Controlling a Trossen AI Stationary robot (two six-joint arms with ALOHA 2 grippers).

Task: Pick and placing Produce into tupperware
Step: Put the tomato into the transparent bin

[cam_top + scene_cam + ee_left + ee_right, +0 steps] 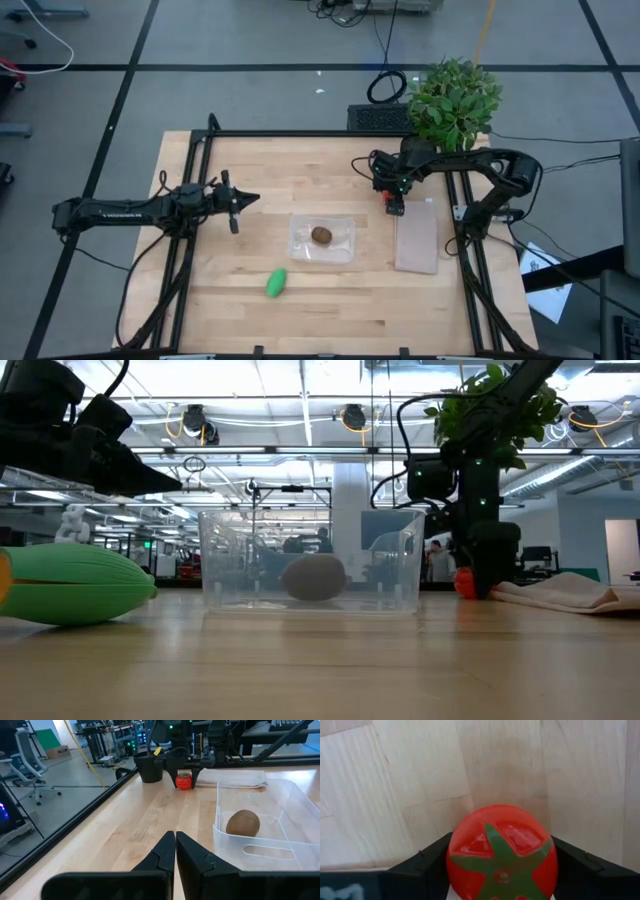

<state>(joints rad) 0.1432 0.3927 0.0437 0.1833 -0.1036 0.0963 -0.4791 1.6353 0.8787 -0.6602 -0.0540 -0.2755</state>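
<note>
The red tomato (502,852), its green star top facing the right wrist camera, sits between the fingers of my right gripper (395,205) near the table's far right. The brown kiwi (321,235) lies inside the clear tupperware (345,250) at the table's middle. On the wood nearer the front edge lies the green oblong piece (276,282). My left gripper (235,205) hovers shut, left of the tupperware, its fingers (175,852) pointing toward it. My right gripper pinches the tomato's sides (457,865) between its two fingers (422,867), coming from above and pointing down. The tomato (183,781) stands upright with its underside on the table (464,584).
A folded pinkish cloth (417,240) lies right of the tupperware, close to my right gripper. A leafy potted plant (455,100) stands at the far right edge. Black frame rails (190,250) run along the table's sides. Bare wood lies between my left gripper and the tupperware.
</note>
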